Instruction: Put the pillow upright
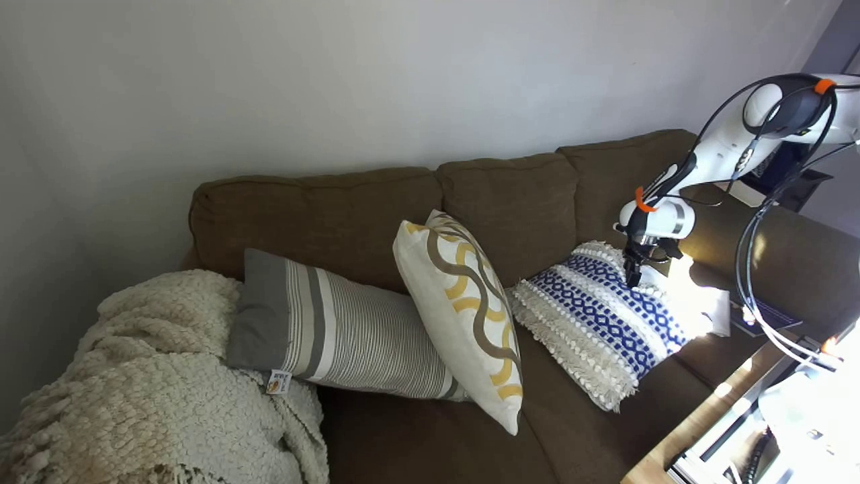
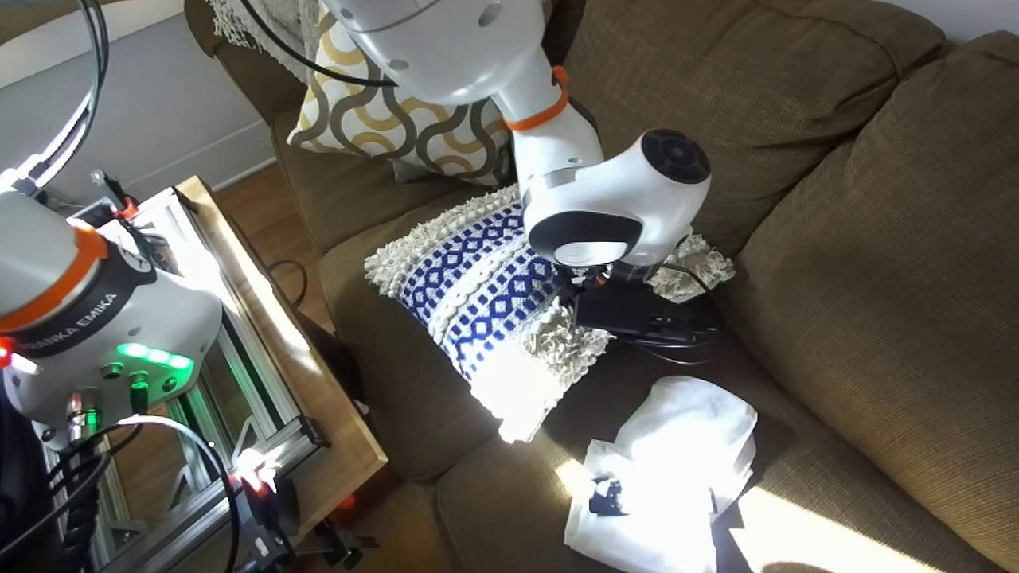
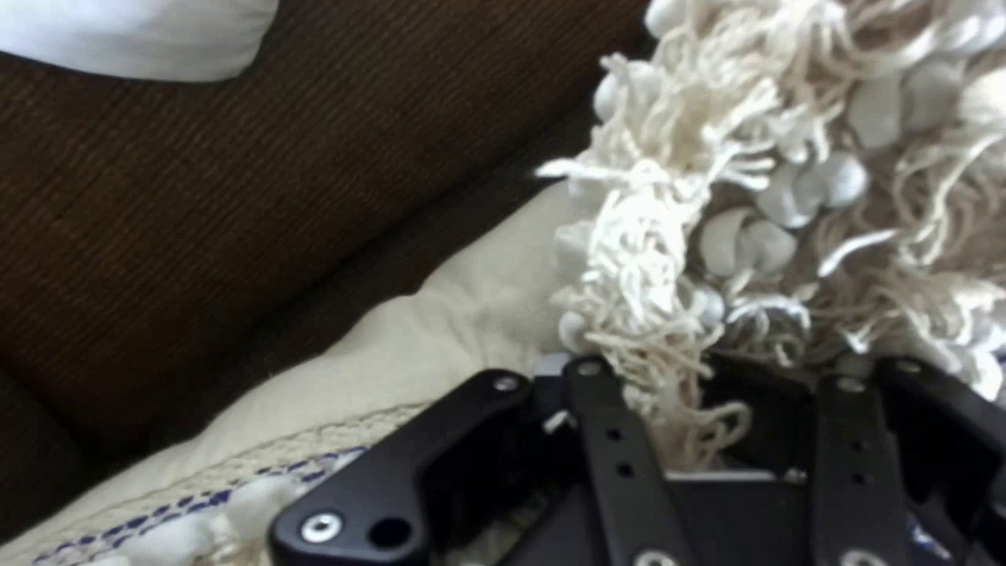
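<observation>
The pillow, with navy-blue and white bands and shaggy cream fringe, lies slanted on the brown sofa seat. It also shows in an exterior view, partly hidden by the arm. My gripper points down at the pillow's edge nearest the backrest. In the wrist view the gripper has its jaws close together, with fringe bunched between them. The fingertips are hidden in the fringe. The pillow's plain cream fabric shows beside the left finger.
A cream pillow with swirls leans on a long grey striped pillow. A chunky blanket covers the sofa end. The sofa backrest rises behind. A white cloth and a wooden table edge are nearby.
</observation>
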